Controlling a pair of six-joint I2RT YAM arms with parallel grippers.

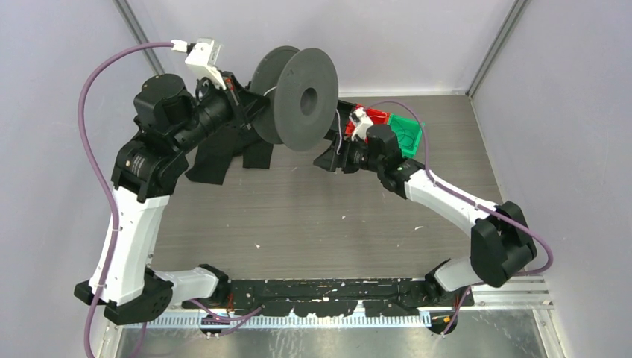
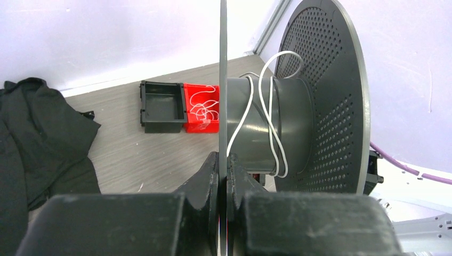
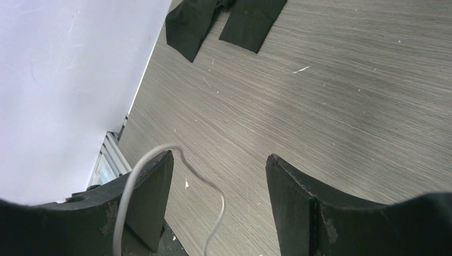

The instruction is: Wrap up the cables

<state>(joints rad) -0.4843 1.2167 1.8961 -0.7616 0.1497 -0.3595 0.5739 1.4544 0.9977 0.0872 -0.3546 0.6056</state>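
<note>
- One large grey plastic spool (image 1: 294,119) hangs above the table's 12 o'clock. It is carried only by the left gripper (image 2: 223,162), whose fingers are clenched on the thin rim of the near flange. So narrow a pinch on so broad a disc could let it swing or slip if the wire is tugged hard.
- One crumpled black cloth (image 1: 223,156) lies at 11 o'clock, just under the spool. A drooping loop could snag on it.
- Three small plastic bins sit near 1 o'clock: a black bin (image 2: 160,120), a red bin (image 2: 201,127) and a green bin (image 1: 408,138). The red bin holds more curled white cables (image 2: 205,106), and a careless pick there could lift a tangle.
- One thin white cable (image 2: 269,122) sits loosely round the spool's hub, its turns crossed and slack. Without tension they could slide sideways or unwind.
- One white strand (image 3: 126,192) lies against a finger of the right gripper (image 3: 218,157), whose jaws stand apart and grasp nothing. Any move away would probably drop it.
</note>
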